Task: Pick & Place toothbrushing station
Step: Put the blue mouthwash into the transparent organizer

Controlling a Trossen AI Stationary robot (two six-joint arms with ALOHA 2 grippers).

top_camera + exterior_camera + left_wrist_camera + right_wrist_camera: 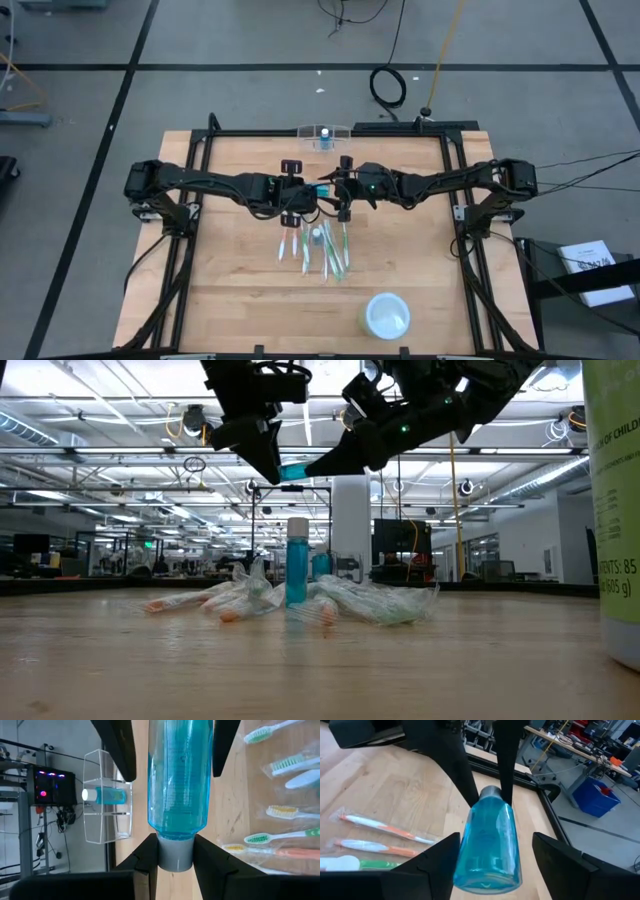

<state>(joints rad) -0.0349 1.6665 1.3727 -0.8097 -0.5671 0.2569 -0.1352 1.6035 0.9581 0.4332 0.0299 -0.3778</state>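
Blue bottle [177, 785] base cut off; white tub [612, 510] cropped.

Light: bright, even, from ceiling strip lamps [120, 422] in low view | Shadows: faint, soft on wooden table [240, 300] | Glare: highlights streak blue bottle [177, 775] | Focus: bottle, near fingers soft in wrist views; hall background slightly hazy

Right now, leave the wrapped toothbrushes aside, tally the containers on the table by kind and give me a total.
Blue bottles: 3, one gripped at its cap by the left gripper, one standing among the toothbrushes, one inside the holder
Clear plastic holder: 1
White-lidded round tub: 1
Total: 5
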